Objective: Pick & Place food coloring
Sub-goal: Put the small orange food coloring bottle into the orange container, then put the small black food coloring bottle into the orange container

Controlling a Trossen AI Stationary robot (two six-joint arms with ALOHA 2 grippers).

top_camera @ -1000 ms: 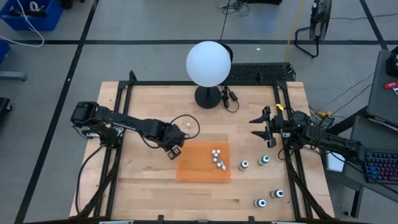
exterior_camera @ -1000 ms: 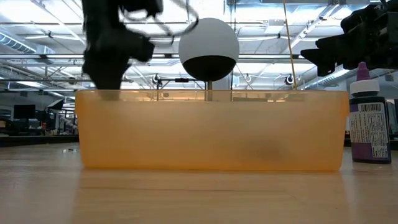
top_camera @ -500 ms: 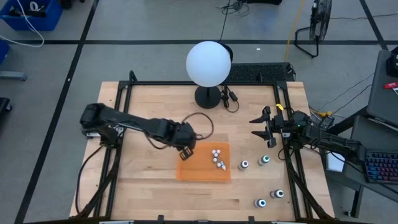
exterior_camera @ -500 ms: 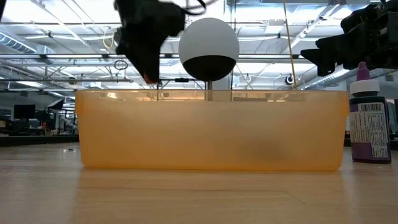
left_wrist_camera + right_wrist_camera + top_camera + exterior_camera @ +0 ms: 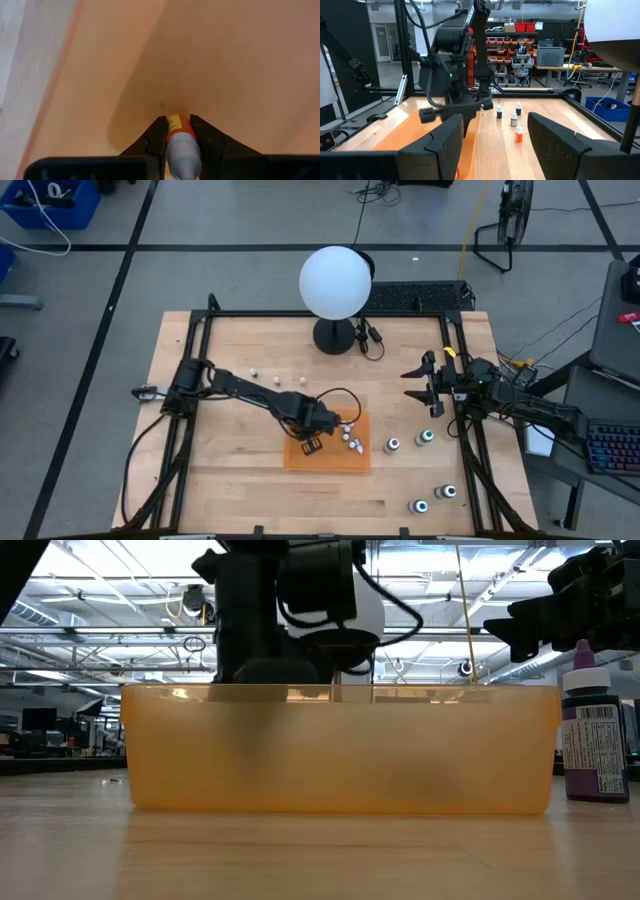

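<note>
The left gripper (image 5: 312,444) reaches out over the orange tray (image 5: 300,456) in the middle of the counter (image 5: 240,480). Its fingers (image 5: 155,137) are closed on a small bottle (image 5: 179,145) with an orange body and a whitish cap, pinched between the two tips and pointing down toward the tray floor. From the high view it is not clear whether the bottle touches the tray.

Inside the tray, near its far right part, lies a cluster of small whitish bottles (image 5: 349,436). Four more small bottles (image 5: 276,380) stand on the counter behind the left arm. Four dark bottles with white-ringed tops (image 5: 421,437) stand on the counter to the right of the tray, two nearer the tray and two toward the front edge. In the low view one purple bottle (image 5: 594,740) stands just right of the tray wall.

The right gripper (image 5: 422,398) waits above the counter's right side, its fingers (image 5: 445,145) spread apart and holding nothing. A white globe lamp (image 5: 335,282) stands at the back of the counter.
</note>
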